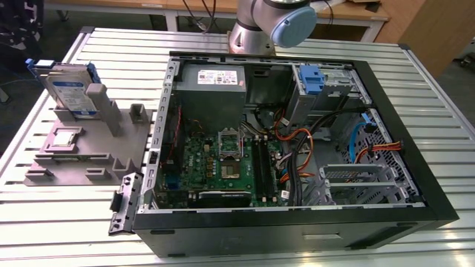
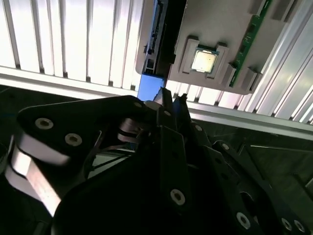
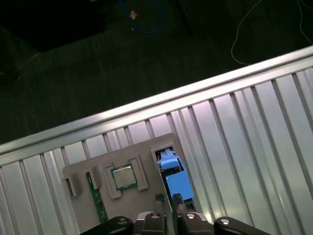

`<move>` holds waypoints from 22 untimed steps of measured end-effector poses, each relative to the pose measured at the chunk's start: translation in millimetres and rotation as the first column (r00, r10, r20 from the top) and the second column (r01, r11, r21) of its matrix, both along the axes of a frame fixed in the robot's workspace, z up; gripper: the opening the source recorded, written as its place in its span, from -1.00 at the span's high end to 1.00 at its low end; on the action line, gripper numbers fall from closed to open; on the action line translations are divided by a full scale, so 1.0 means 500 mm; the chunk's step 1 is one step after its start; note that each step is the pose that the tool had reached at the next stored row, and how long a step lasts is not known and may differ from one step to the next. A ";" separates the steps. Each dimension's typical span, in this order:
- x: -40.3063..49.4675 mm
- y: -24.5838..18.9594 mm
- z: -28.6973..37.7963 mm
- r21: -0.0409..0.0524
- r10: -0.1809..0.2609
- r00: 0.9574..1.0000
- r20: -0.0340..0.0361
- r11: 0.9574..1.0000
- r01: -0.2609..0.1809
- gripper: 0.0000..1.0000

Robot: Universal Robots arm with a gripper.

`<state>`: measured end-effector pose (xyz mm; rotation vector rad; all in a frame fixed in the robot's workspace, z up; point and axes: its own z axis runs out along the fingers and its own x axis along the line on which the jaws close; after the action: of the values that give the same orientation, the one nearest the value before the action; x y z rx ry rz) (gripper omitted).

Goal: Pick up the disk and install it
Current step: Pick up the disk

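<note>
The disk [image 1: 70,92] stands on edge in a grey fixture [image 1: 97,147] at the exterior view's left, silver with a white-and-blue label and a blue frame. In both wrist views I look down on its blue top edge [image 3: 177,183] [image 2: 149,88]. My gripper [image 3: 168,199] [image 2: 171,98] hangs just above that edge, apart from it. Its black fingertips sit close together, shut, with nothing between them.
The fixture also carries a processor chip [image 3: 122,177] [image 2: 204,60] and a green memory stick [image 3: 98,208]. The open computer case [image 1: 297,219] lies to the exterior view's right, with a power supply [image 1: 215,78], a blue latch piece [image 1: 312,78] and a metal drive cage [image 1: 356,178]. The arm's base [image 1: 271,22] stands behind the case.
</note>
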<state>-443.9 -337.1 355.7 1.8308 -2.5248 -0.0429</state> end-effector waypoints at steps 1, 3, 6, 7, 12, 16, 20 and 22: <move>0.000 0.0001 -0.001 0.000 0.009 1.000 0.000 1.000 -0.009 0.54; 0.000 0.0008 -0.002 0.000 0.024 1.000 0.000 1.000 -0.024 0.41; 0.000 0.0012 -0.004 0.000 0.052 0.999 0.000 0.999 -0.052 0.18; 0.000 0.0012 -0.005 0.000 0.067 0.998 0.000 0.998 -0.067 0.07; 0.000 0.0012 -0.013 0.000 0.152 0.988 0.003 0.988 -0.152 -0.07; 0.000 0.0079 -0.018 0.000 0.174 0.985 0.005 0.985 -0.174 -0.07; 0.000 0.0192 -0.022 -0.001 0.182 0.983 0.005 0.983 -0.182 -0.07; 0.000 0.0192 -0.025 -0.001 0.192 0.981 0.005 0.981 -0.192 -0.07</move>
<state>-443.9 -327.5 343.0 2.0665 -2.3377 -0.0348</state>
